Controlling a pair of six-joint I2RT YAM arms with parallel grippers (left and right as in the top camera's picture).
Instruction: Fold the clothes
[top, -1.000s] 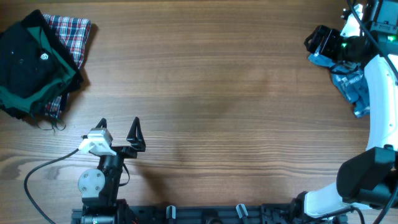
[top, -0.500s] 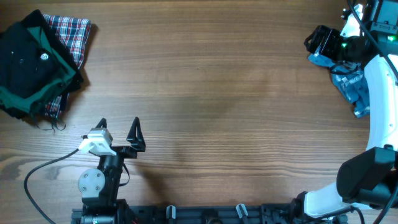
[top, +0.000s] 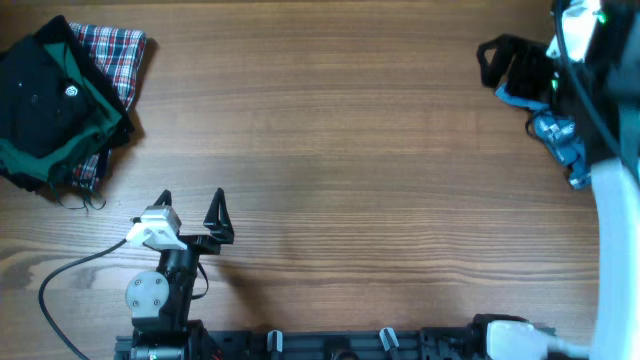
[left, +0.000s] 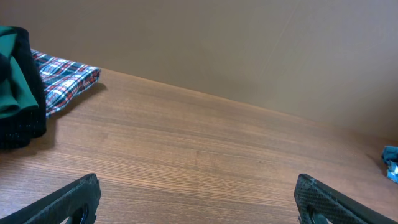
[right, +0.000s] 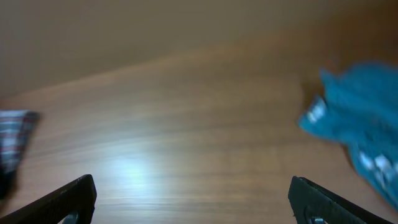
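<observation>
We find the left end effector well above the near left part of the bench, its jaws spread wide with nothing between them. It stands well apart from the pile at the far left corner. There the black shirt lies folded on top, its small round white logo facing up. A green garment shows along the shirt's near edge, and a plaid cloth lies beneath, sticking out on the right.

The right end effector is at the far right of the bench, jaws likewise wide and holding nothing. In the right wrist view only bare wood lies between its fingers. The blue garment lies crumpled below it at the bench's right edge, partly hidden under the arm in the overhead view. That arm is blurred, rising clear of the cloth.
</observation>
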